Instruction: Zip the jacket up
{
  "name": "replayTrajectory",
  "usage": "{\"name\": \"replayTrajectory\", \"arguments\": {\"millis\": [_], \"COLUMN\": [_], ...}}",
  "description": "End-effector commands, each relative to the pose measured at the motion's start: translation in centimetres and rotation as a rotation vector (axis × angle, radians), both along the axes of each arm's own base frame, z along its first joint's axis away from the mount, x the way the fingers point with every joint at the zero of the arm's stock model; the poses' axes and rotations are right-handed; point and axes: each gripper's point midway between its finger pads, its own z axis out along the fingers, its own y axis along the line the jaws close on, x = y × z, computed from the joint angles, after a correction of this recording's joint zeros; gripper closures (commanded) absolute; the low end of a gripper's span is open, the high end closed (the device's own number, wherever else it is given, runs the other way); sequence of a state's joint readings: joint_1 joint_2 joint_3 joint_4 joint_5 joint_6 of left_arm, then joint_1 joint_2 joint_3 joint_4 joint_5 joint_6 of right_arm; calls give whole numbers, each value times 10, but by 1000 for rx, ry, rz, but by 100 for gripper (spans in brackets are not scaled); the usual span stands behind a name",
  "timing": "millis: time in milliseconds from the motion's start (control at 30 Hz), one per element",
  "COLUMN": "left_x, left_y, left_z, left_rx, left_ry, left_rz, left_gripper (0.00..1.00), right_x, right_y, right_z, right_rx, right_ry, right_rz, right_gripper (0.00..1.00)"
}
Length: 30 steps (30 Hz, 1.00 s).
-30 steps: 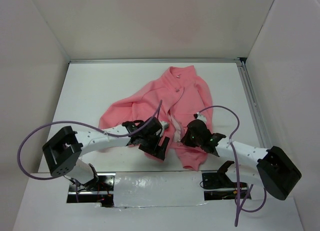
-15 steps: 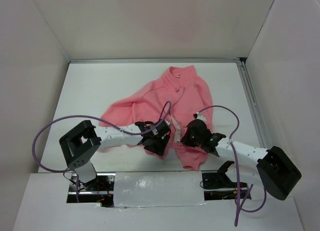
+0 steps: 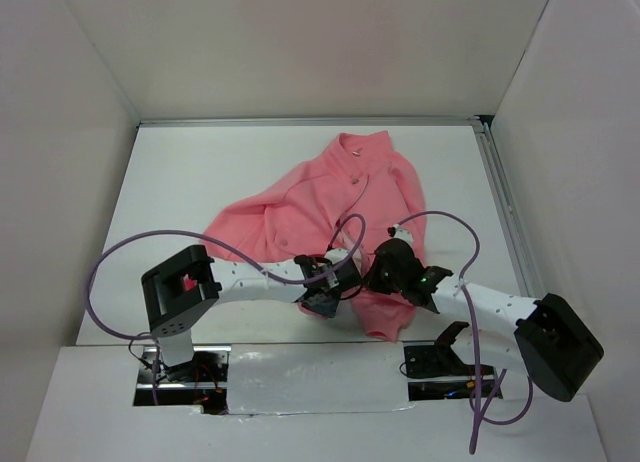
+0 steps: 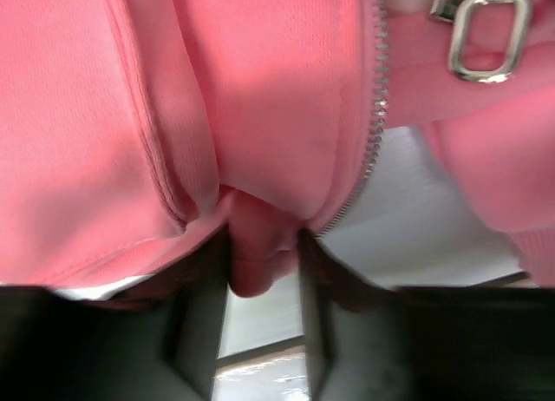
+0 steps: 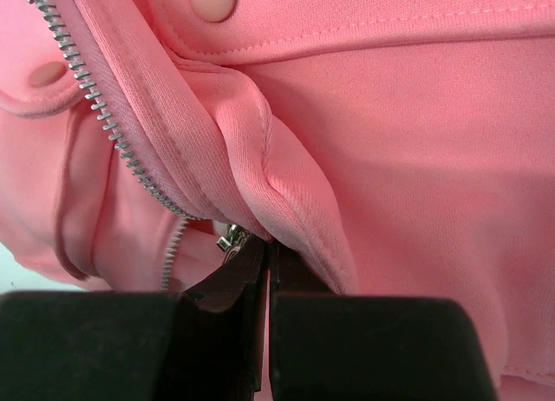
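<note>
The salmon-pink jacket (image 3: 330, 197) lies crumpled mid-table, collar toward the far side. Both grippers meet at its near hem. My left gripper (image 3: 325, 300) reaches in from the left; in the left wrist view its fingers (image 4: 264, 245) are closing around a pink fold of hem, with zipper teeth (image 4: 375, 115) and a silver ring pull (image 4: 481, 32) to the right. My right gripper (image 3: 378, 272) comes from the right. In the right wrist view it (image 5: 267, 245) is shut on a fabric ridge beside the metal slider (image 5: 230, 238), and zipper teeth (image 5: 87, 97) run up to the left.
White walls enclose the table (image 3: 170, 182) on three sides, with a metal rail (image 3: 505, 212) along the right edge. Purple cables (image 3: 440, 220) loop over both arms. A taped strip (image 3: 300, 367) and the arm mounts sit along the near edge.
My left arm has moved down to the hem beside the right gripper, and its jaws have closed in on a fold of fabric. The right gripper has held still.
</note>
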State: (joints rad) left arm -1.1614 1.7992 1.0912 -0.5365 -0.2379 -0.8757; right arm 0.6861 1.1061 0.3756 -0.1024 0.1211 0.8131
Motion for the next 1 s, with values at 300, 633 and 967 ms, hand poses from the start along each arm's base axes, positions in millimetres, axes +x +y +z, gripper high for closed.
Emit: {"name": "replayTrajectory", "arguments": {"millis": [300, 633, 967], "left_x": [-43, 53, 106], "left_y": [25, -24, -11], "left_z": [-25, 153, 247], "left_rx": [104, -503, -857], "left_ry": [126, -176, -367], "left_rz": [19, -7, 109], "left_gripper": [100, 100, 100], "right_x": [11, 15, 5], "right_y": [1, 21, 43], "right_z": [32, 166, 207], "right_rx": [31, 215, 352], "right_ry": [-126, -613, -725], "right_rz": [30, 266, 409], "right_gripper": [100, 100, 100]}}
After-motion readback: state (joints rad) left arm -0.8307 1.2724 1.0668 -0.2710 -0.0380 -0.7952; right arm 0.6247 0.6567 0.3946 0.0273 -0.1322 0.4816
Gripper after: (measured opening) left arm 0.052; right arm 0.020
